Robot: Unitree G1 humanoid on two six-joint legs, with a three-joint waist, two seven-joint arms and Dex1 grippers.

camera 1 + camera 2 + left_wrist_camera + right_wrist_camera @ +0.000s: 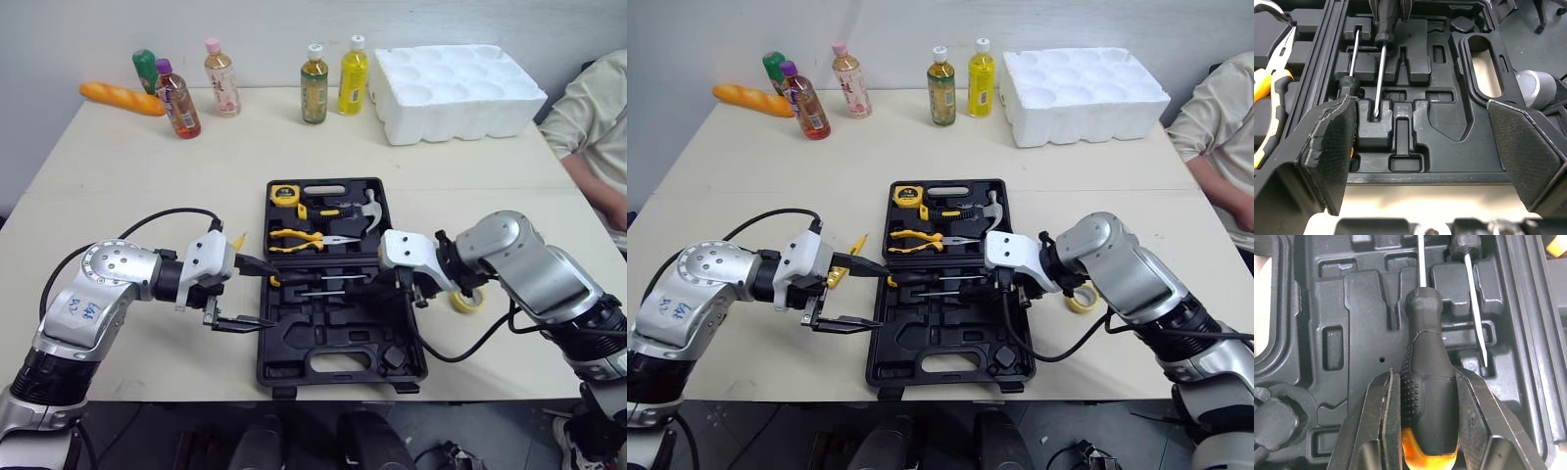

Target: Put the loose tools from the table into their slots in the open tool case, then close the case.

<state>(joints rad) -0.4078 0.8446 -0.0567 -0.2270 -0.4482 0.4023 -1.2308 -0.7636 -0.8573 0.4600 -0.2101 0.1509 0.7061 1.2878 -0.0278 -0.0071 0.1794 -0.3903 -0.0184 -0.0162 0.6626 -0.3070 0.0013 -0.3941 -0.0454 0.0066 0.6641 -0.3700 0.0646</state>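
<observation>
Clamps the screwdriver by its handle in the right gripper, low over the middle of the open case, shaft tip in a slot. Holds the left gripper spread wide at the case's left edge, gripping nothing

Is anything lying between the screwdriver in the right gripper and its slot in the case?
Nothing visible does. The right gripper is shut on the screwdriver, whose shaft lies along its groove in the tool case. The second screwdriver sits beside it in its own slot.
</observation>
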